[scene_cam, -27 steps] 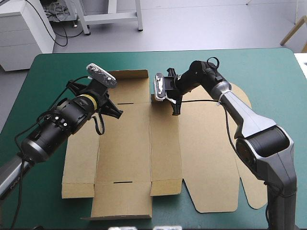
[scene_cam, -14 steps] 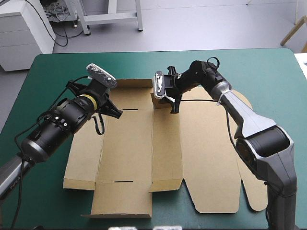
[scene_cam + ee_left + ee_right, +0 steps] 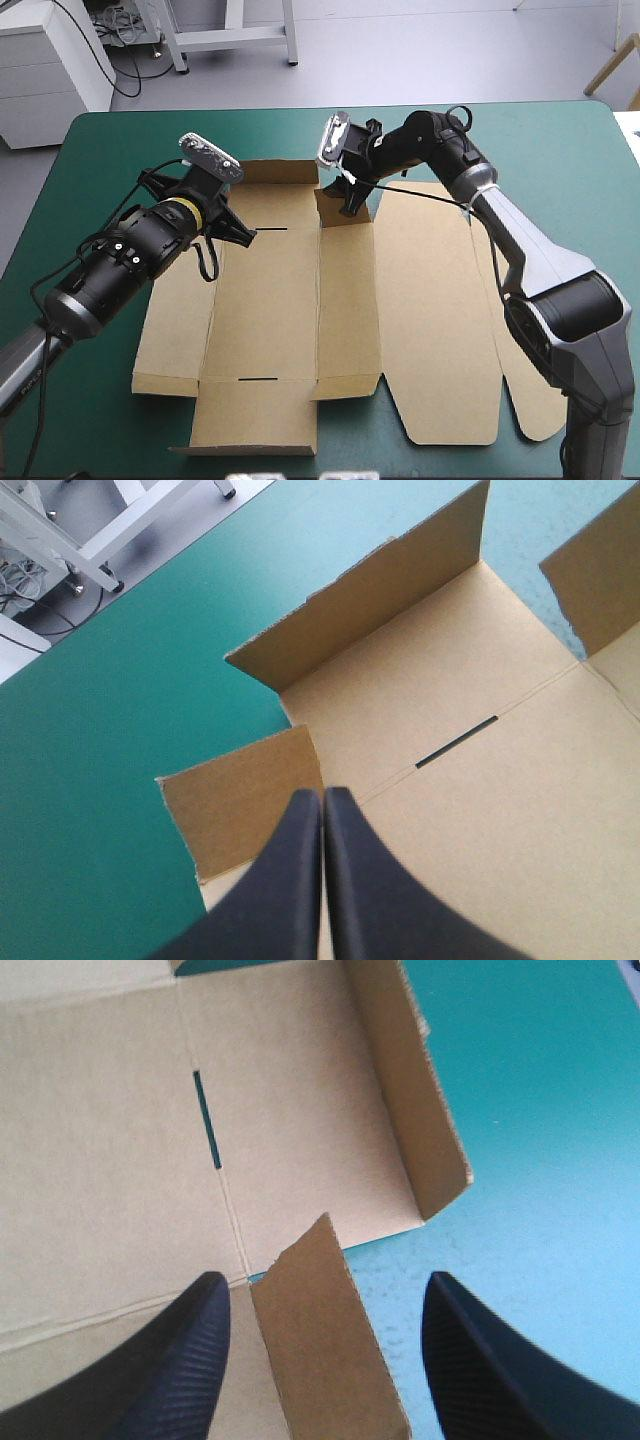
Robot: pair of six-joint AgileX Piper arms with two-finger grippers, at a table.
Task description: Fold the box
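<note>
The right tool (image 3: 325,1282), fingers spread, has pulled back. The corner flap (image 3: 322,1360) of the box (image 3: 290,300) now stands up between them. The left tool (image 3: 322,802) is pressed together.

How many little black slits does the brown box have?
2. One slit is by the far end of the box, and the other slit is by its near end. The arms may hide more.

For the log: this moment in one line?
box mostly flat, far wall up | left gripper shut | right gripper open astride corner flap
</note>
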